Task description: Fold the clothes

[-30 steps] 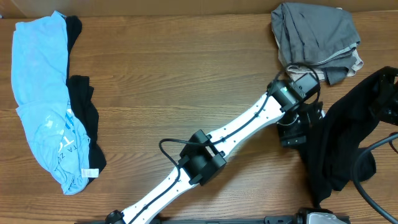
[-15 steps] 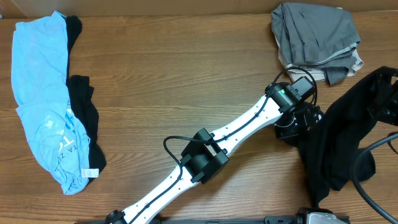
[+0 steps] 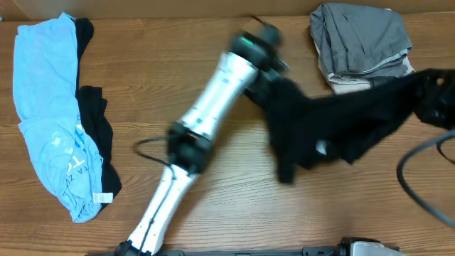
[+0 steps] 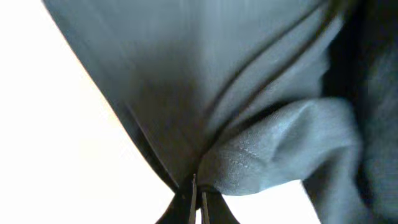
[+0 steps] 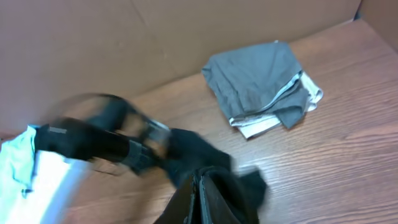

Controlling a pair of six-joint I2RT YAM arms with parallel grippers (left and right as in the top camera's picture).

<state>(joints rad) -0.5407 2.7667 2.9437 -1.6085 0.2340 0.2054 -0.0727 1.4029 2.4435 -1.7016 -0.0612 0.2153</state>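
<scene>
On the desk (image 3: 142,57) a long garment (image 3: 43,107) lies along the left edge. A second garment (image 3: 96,135) lies touching its right side. A folded pile (image 3: 359,43) sits at the far right. From centre to right a loose garment (image 3: 320,128) hangs above the desk, its far-left end nipped in the left pincer (image 4: 198,200) and its right end in the right pincer (image 5: 200,186).

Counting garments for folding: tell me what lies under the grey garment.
A beige garment peeks out beneath the grey garment; only its edge shows, the rest is covered by the grey cloth.
</scene>
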